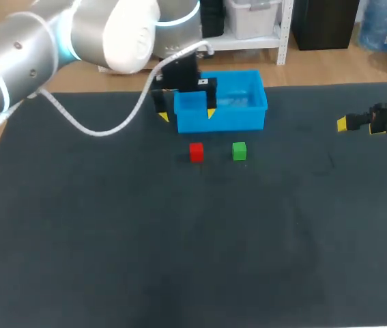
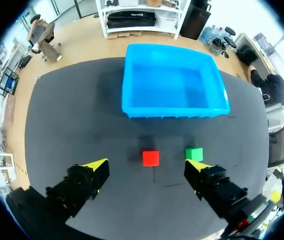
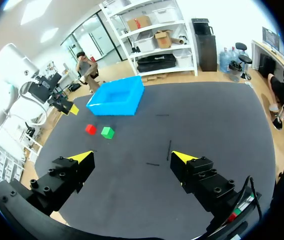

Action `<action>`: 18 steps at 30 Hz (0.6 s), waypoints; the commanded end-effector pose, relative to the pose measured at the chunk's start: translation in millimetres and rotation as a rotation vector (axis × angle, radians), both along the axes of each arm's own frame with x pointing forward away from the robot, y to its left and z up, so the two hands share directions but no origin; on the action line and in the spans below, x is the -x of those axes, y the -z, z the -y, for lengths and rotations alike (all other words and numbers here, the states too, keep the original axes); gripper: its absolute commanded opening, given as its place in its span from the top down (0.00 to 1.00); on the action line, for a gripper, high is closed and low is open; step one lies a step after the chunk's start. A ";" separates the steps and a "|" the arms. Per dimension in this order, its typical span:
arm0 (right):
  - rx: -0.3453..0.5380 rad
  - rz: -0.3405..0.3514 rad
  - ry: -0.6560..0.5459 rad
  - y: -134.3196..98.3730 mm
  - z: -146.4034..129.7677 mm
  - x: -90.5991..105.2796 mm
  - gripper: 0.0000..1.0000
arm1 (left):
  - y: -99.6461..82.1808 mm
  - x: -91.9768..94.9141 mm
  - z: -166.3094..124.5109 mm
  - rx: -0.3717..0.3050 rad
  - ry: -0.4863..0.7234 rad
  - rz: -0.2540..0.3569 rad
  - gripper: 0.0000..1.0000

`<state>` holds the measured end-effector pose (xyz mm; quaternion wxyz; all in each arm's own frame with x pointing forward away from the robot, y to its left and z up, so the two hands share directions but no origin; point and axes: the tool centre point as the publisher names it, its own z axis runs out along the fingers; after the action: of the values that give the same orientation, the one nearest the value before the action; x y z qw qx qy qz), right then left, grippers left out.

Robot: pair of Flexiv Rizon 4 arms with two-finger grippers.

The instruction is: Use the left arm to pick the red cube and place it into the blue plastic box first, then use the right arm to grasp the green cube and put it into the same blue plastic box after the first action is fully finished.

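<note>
A red cube (image 1: 196,152) and a green cube (image 1: 239,151) sit side by side on the dark table, just in front of the blue plastic box (image 1: 251,116). My left gripper (image 1: 187,115) hangs open above the table by the box's left front. In its wrist view the red cube (image 2: 151,158) lies below, between the spread fingers of the left gripper (image 2: 147,165); the green cube (image 2: 194,153) is by one fingertip and the empty box (image 2: 174,82) is ahead. My right gripper (image 1: 357,124) stands open and empty at the table's right side, far from both cubes.
From the right gripper (image 3: 131,156), the red cube (image 3: 90,129), green cube (image 3: 107,132) and box (image 3: 116,97) lie well ahead, with my left gripper (image 3: 64,105) beside them. A white cable (image 1: 104,126) hangs from the left arm over the table (image 1: 179,246).
</note>
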<state>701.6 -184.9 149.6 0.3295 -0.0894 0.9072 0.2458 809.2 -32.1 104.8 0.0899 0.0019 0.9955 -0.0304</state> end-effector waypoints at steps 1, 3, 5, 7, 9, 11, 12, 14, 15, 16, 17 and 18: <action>0.001 0.000 0.001 -0.1 0.2 0.6 0.00 | -1.4 -5.9 14.9 -0.037 -0.011 -0.013 0.00; 0.001 0.000 0.001 -0.1 0.2 0.6 0.00 | 1.1 -5.8 17.5 -0.044 -0.021 -0.017 0.00; 0.001 0.000 0.001 -0.1 0.2 0.6 0.00 | 4.4 -5.9 18.1 -0.048 -0.030 -0.021 0.00; 0.001 0.000 0.001 -0.1 0.2 0.6 0.00 | 7.2 -4.7 18.8 -0.052 -0.037 -0.027 0.00; 0.001 0.000 0.001 -0.1 0.2 0.6 0.00 | 9.0 -2.8 19.6 -0.055 -0.041 -0.031 0.00; 0.001 0.000 0.001 -0.1 0.2 0.6 0.00 | 10.8 -1.2 19.9 -0.057 -0.048 -0.037 0.00; 0.001 0.000 0.001 -0.1 0.2 0.6 0.00 | 11.9 -0.5 19.7 -0.057 -0.053 -0.040 0.00; 0.001 0.000 0.001 -0.1 0.2 0.6 0.00 | 13.9 0.6 19.2 -0.054 -0.060 -0.044 0.00; 0.001 0.000 0.001 -0.1 0.2 0.6 0.00 | 14.7 1.2 19.1 -0.043 -0.067 -0.044 0.00; 0.001 0.000 0.001 -0.1 0.2 0.6 0.00 | 15.7 1.8 18.9 -0.037 -0.071 -0.046 0.00; 0.001 0.000 0.001 -0.1 0.2 0.6 0.00 | 16.6 2.4 18.6 -0.030 -0.075 -0.048 0.00; 0.001 0.000 0.001 -0.1 0.2 0.6 0.00 | 17.3 2.8 18.2 -0.024 -0.078 -0.048 0.00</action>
<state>701.6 -184.9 149.6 0.3295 -0.0894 0.9072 0.2458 805.5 -52.7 90.2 0.0675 -0.0354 0.9970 -0.0096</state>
